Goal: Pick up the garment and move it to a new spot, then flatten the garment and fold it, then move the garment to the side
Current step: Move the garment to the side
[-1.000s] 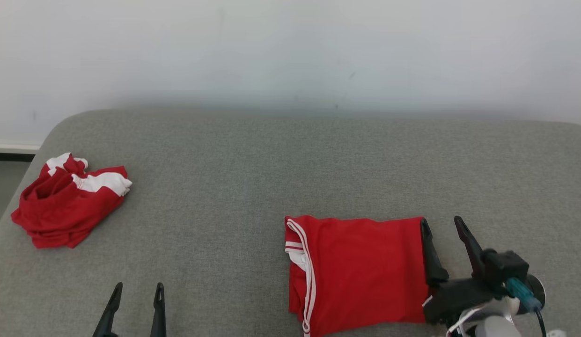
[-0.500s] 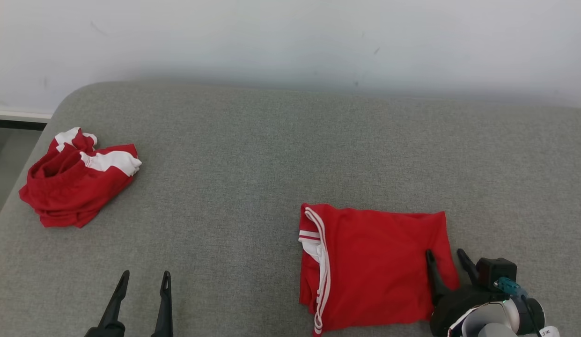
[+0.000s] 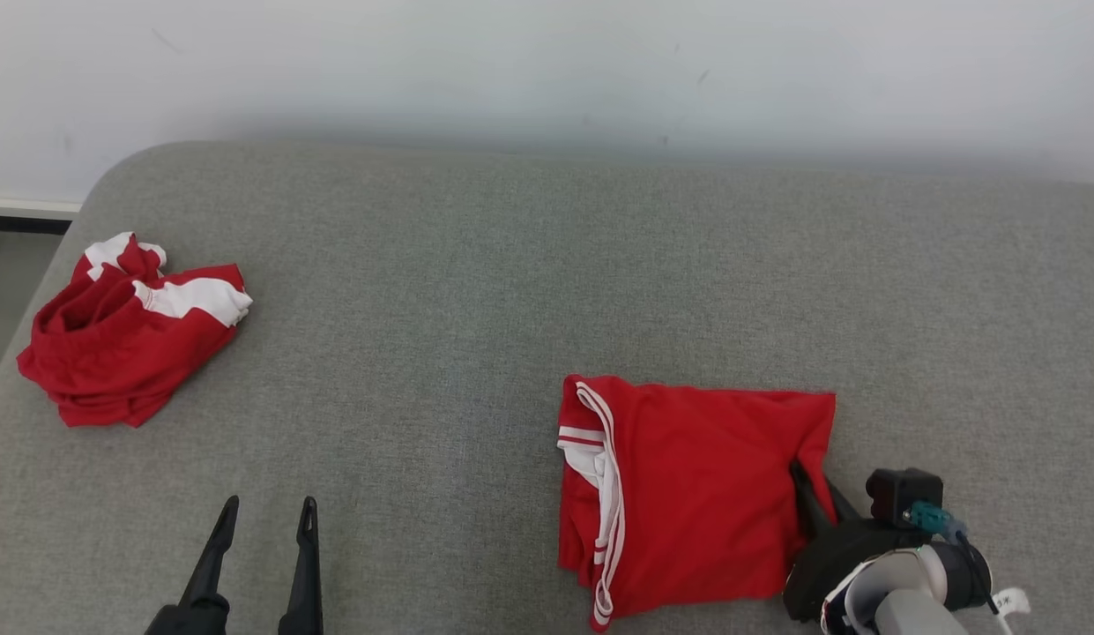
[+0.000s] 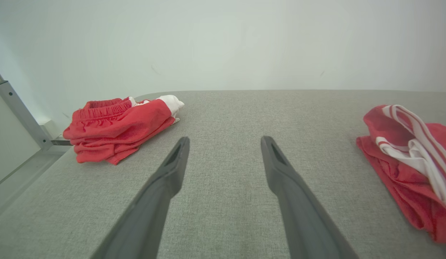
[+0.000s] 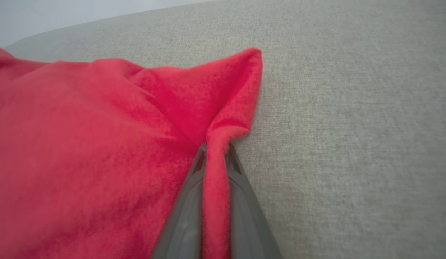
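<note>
The folded red garment (image 3: pixel 696 494) with white side stripes lies on the grey cushion at the front right; its striped end (image 4: pixel 413 151) shows at the right of the left wrist view. My right gripper (image 3: pixel 815 485) is shut on the garment's right edge, pinching a ridge of red cloth (image 5: pixel 215 169) between its two fingers. The cloth rises into a peak (image 5: pixel 244 68) just beyond the fingertips. My left gripper (image 3: pixel 266 516) stands open at the front left over bare cushion, with nothing between its fingers (image 4: pixel 172 169).
A second crumpled red and white garment (image 3: pixel 123 339) lies at the cushion's far left, near the rounded corner; it also shows as a bundle (image 4: pixel 118 124) in the left wrist view. A pale wall runs behind the grey cushion (image 3: pixel 511 291). Floor shows past the left edge.
My right gripper has shut on the folded garment's right edge, bunching the cloth there. The head camera has shifted a little. The left gripper stays open.
</note>
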Controlling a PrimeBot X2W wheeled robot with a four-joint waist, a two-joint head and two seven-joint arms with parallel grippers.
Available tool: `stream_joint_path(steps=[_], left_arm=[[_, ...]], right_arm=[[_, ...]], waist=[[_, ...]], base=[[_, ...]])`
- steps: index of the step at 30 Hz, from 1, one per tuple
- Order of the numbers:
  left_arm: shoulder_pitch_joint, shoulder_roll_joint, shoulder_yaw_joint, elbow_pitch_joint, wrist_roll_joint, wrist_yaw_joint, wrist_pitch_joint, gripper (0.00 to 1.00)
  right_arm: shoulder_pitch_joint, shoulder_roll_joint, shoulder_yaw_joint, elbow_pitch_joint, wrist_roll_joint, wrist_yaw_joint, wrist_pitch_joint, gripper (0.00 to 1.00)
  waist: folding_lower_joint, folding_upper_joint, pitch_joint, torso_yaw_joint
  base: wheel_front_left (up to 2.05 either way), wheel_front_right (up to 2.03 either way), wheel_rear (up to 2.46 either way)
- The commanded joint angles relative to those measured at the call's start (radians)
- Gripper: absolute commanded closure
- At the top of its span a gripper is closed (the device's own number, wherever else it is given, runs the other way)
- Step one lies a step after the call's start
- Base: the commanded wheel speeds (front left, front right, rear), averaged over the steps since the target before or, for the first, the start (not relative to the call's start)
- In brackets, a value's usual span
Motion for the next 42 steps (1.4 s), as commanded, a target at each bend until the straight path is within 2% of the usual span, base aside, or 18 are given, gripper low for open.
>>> stream_joint_path(steps=[1,6,14,18,20,23,28,36,42], left_arm=[[-0.011,-0.002,0.005,-0.004,-0.011,0.002,-0.003,0.00],[-0.036,-0.003,0.000,-0.016,-0.022,0.002,-0.003,0.00],[-0.129,0.004,-0.046,-0.046,-0.035,0.002,-0.003,0.00],[-0.173,0.001,-0.045,-0.090,-0.048,0.002,-0.003,0.00],[-0.181,0.001,-0.048,-0.100,-0.050,0.002,-0.003,0.00],[-0.209,0.016,-0.061,-0.139,-0.052,0.002,-0.003,0.00],[-0.246,0.034,-0.077,-0.196,-0.046,0.002,-0.003,0.00],[-0.305,0.077,-0.095,-0.303,-0.044,0.002,-0.003,0.00],[-0.343,0.111,-0.102,-0.341,-0.051,0.002,-0.003,0.00]], right_arm=[[-0.015,-0.007,0.010,0.015,0.008,-0.004,0.016,1.00],[-0.134,-0.059,0.035,-0.015,0.022,-0.003,0.021,1.00],[-0.315,-0.220,0.023,-0.043,-0.002,-0.003,0.066,1.00],[-0.369,-0.319,0.023,-0.099,-0.016,-0.003,0.103,1.00],[-0.379,-0.344,0.019,-0.118,-0.016,-0.003,0.112,1.00],[-0.417,-0.429,0.013,-0.222,-0.002,-0.003,0.170,1.00],[-0.441,-0.535,-0.022,-0.389,-0.011,-0.003,0.283,1.00],[-0.455,-0.680,-0.132,-0.678,0.002,-0.003,0.492,1.00],[-0.428,-0.747,-0.243,-0.812,0.007,-0.003,0.603,1.00]], waist=[[0.0000,0.0000,0.011,-0.005],[0.0000,0.0000,0.066,-0.012],[0.0000,0.0000,0.204,0.013],[0.0000,0.0000,0.276,0.008],[0.0000,0.0000,0.291,0.002],[0.0000,0.0000,0.352,-0.035],[0.0000,0.0000,0.427,-0.080],[0.0000,0.0000,0.565,-0.144],[0.0000,0.0000,0.632,-0.160]], base=[[0.00,0.00,0.00],[0.00,0.00,0.00],[0.00,0.00,0.00],[0.00,0.00,0.00],[0.00,0.00,0.00],[0.00,0.00,0.00],[0.00,0.00,0.00],[0.00,0.00,0.00],[0.00,0.00,0.00]])
